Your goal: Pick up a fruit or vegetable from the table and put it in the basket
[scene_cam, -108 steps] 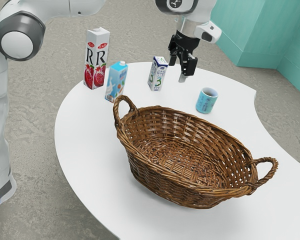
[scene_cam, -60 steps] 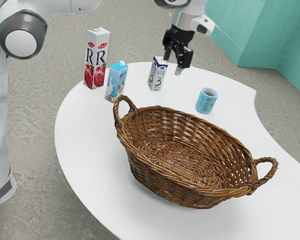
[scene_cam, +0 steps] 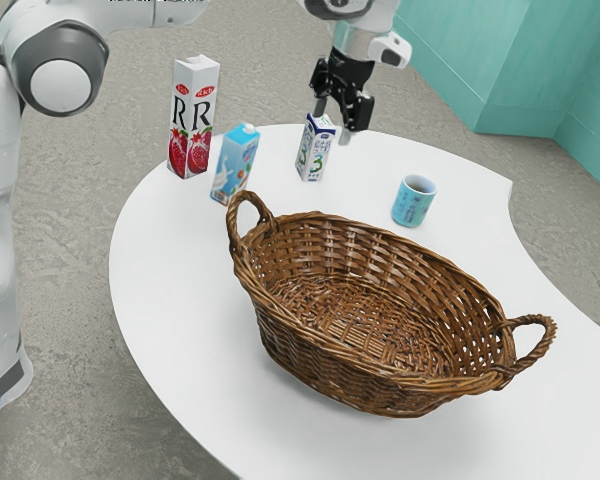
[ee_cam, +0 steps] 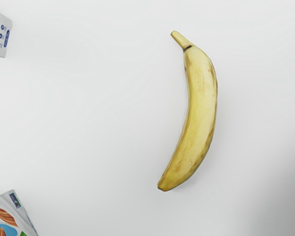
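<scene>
Banana point(ee_cam: 201, 108), yellow and curved, brown-streaked along its edges, 2 fingers point(scene_cam: 332, 121) wide apart.

arm point(scene_cam: 62, 84) bent, jaws point(scene_cam: 332, 122) parted, pointing down

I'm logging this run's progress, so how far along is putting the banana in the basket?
Nothing looks done: the wicker basket looks empty. Nothing is in hand, as the gripper is open. The banana lies on the white table. Left to do: grasp it, carry it over and release it into the basket.
</scene>
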Controlling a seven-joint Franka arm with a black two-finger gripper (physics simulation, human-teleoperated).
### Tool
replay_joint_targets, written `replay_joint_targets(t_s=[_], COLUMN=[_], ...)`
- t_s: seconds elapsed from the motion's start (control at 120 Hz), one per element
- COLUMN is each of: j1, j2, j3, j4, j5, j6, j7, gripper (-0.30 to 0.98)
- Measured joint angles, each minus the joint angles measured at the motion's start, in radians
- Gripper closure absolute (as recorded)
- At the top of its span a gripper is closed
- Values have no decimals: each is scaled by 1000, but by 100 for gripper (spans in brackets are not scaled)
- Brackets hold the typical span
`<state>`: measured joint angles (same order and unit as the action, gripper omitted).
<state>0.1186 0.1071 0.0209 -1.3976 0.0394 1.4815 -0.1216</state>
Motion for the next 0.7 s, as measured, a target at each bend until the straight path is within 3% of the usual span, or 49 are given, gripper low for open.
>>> replay_joint_targets(t_s=[0.267, 0.7], j1=[-1, -3], j2=[-91, -117], j3=[-3, -6], j4=[-375, -512], j5=[-11, -5], j6=[256, 460], j7=[0, 0], gripper=[0, 0])
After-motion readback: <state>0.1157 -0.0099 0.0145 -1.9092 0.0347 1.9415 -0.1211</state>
